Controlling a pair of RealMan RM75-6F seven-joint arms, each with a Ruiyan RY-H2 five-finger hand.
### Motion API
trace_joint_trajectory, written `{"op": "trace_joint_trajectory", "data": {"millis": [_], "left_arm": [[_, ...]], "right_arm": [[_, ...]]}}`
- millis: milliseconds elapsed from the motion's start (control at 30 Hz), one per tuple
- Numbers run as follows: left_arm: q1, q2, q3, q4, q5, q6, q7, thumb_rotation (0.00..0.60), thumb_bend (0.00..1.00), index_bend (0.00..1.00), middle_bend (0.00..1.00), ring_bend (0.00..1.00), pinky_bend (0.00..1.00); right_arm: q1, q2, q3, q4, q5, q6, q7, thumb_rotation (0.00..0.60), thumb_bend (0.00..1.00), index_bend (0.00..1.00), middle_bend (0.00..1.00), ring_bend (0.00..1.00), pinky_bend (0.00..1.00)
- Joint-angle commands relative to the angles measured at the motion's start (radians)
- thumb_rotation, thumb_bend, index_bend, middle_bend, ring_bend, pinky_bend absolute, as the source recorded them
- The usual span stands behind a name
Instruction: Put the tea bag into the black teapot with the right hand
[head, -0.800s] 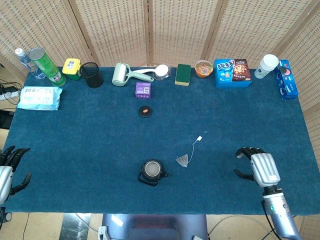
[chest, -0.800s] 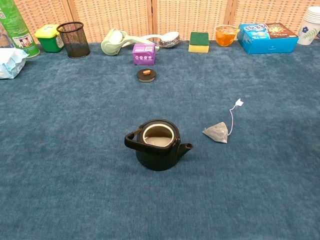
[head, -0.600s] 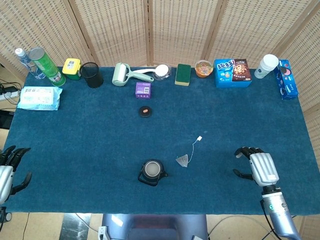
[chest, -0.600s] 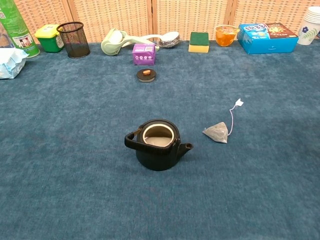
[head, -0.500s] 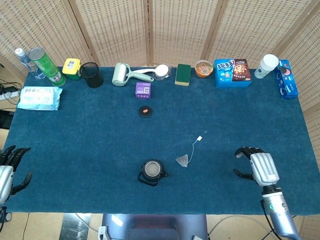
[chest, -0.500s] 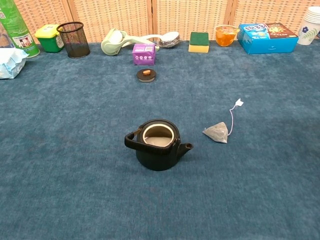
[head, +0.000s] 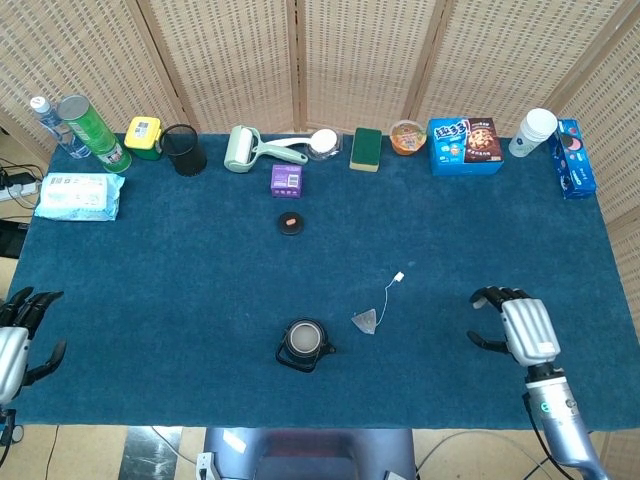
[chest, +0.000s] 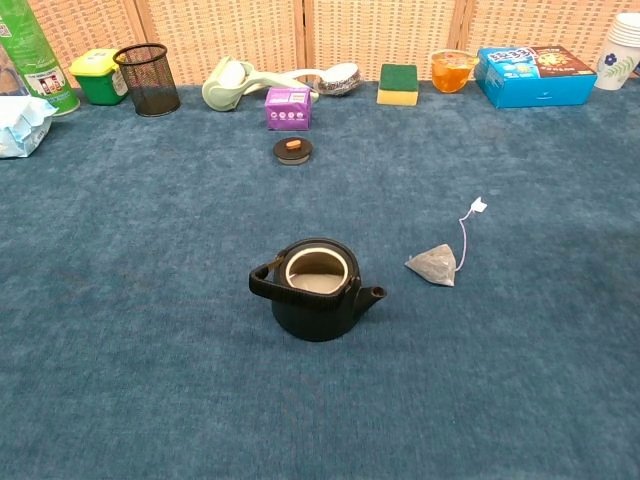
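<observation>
The tea bag is laid flat on the blue desk, its string run out to a small white tag farther back. Just to its left the black teapot is stood upright and uncovered; its lid is set well apart, farther away. The right hand is held at the near right, fingers spread, nothing gripped. The left hand is seen at the near left edge, likewise spread.
</observation>
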Motion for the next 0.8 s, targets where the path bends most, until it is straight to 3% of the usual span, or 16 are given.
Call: {"op": "trace_joint_trajectory", "data": {"millis": [33, 133, 233, 300, 367, 500, 800], "left_arm": [[-0.014, 0.013, -0.008, -0.01, -0.005, -0.018, -0.009, 0.6, 0.45, 0.16, 0.19, 0.08, 0.14], [-0.029, 0.027, -0.022, -0.016, -0.016, -0.031, -0.004, 0.6, 0.45, 0.16, 0.19, 0.08, 0.14], [-0.045, 0.04, -0.034, -0.03, -0.022, -0.044, 0.009, 0.6, 0.45, 0.16, 0.19, 0.08, 0.14], [-0.055, 0.049, -0.038, -0.041, -0.027, -0.056, 0.023, 0.6, 0.45, 0.16, 0.19, 0.08, 0.14], [-0.062, 0.054, -0.043, -0.048, -0.03, -0.062, 0.033, 0.6, 0.45, 0.16, 0.19, 0.08, 0.14], [-0.081, 0.065, -0.056, -0.065, -0.048, -0.08, 0.063, 0.6, 0.45, 0.16, 0.19, 0.08, 0.14], [-0.121, 0.071, -0.071, -0.079, -0.085, -0.131, 0.101, 0.6, 0.45, 0.16, 0.19, 0.08, 0.14]], "right_arm": [[0.044, 0.009, 0.022, -0.005, -0.01, -0.042, 0.014, 0.6, 0.21, 0.4, 0.46, 0.46, 0.43], [0.104, 0.012, 0.05, 0.003, -0.007, -0.111, 0.048, 0.6, 0.21, 0.37, 0.48, 0.54, 0.48], [0.173, 0.007, 0.076, 0.019, -0.001, -0.192, 0.082, 0.6, 0.21, 0.35, 0.57, 0.7, 0.62], [0.219, 0.001, 0.092, 0.037, 0.007, -0.246, 0.103, 0.6, 0.21, 0.34, 0.72, 0.88, 0.8], [0.249, -0.005, 0.1, 0.05, 0.01, -0.28, 0.121, 0.6, 0.21, 0.34, 0.84, 0.98, 0.95], [0.337, -0.038, 0.121, 0.11, 0.022, -0.377, 0.158, 0.6, 0.26, 0.4, 0.98, 1.0, 1.0], [0.45, -0.115, 0.129, 0.239, 0.042, -0.481, 0.19, 0.6, 0.33, 0.48, 1.0, 1.0, 1.0]]}}
